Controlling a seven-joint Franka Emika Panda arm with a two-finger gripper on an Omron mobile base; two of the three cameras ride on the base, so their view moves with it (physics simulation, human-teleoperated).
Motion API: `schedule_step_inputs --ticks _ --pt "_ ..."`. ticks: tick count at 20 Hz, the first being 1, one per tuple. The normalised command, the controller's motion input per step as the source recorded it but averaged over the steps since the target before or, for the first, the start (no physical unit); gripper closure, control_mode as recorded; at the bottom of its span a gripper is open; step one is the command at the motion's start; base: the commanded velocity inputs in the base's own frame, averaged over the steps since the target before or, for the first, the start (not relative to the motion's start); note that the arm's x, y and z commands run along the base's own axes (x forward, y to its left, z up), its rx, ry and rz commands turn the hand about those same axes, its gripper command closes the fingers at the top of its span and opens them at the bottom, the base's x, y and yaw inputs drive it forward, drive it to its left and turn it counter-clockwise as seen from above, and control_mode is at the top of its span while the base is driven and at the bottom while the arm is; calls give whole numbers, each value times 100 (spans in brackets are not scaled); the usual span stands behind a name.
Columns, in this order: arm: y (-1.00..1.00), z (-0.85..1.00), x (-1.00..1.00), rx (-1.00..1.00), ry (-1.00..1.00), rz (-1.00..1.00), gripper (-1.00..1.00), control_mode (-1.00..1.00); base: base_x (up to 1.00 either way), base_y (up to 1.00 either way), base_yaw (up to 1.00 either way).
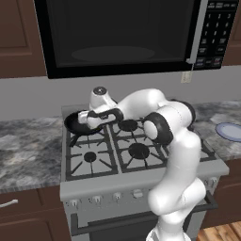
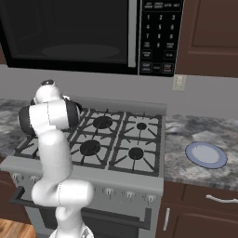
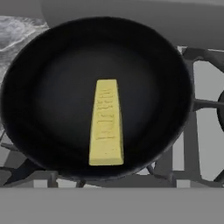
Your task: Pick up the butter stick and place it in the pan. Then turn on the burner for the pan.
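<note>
Directly below our gripper (image 1: 86,123), the butter stick (image 3: 106,123) lies flat on the floor of the pan (image 3: 48,65), free of any grip. The fingers stand spread wide apart and hold nothing; in the hand view their tips are visible at the bottom, one left and one right, and the pale yellow block runs lengthwise through the middle of the frame, its nearer end just short of the pan's near rim. Dark open floor surrounds the stick on both long sides, and the far half of the pan lies bare. The pan sits on the grate (image 3: 199,131) of the stove (image 1: 141,186), at the back corner under the hand, with the grey wall (image 1: 28,101) just beyond its far rim. In the left base view the hand hovers close above the pan, the arm reaching across the cooktop from the front. The burner (image 1: 90,156) nearer the front of the same side stands uncovered, and a row of knobs (image 1: 96,200) runs along the stove's front panel. A pale blue plate (image 2: 206,155) rests on the counter, well apart from the hand, past the stove's other side.
</note>
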Motion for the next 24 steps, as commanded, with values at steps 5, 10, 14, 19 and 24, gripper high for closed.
schedule_step_inputs --ticks 5,10,14,19,24 --pt "-28 38 -76 4 -9 -1 -100 -100 0 0 0" --pt "-2 65 -51 3 -5 -3 -100 -100 0 0 0" --pt "-1 65 -54 2 -5 -4 -100 -100 0 0 0" --pt "-8 48 -69 2 -6 -4 -100 -100 0 0 0" --pt "-12 3 -71 0 -5 -1 -100 -100 0 0 0"
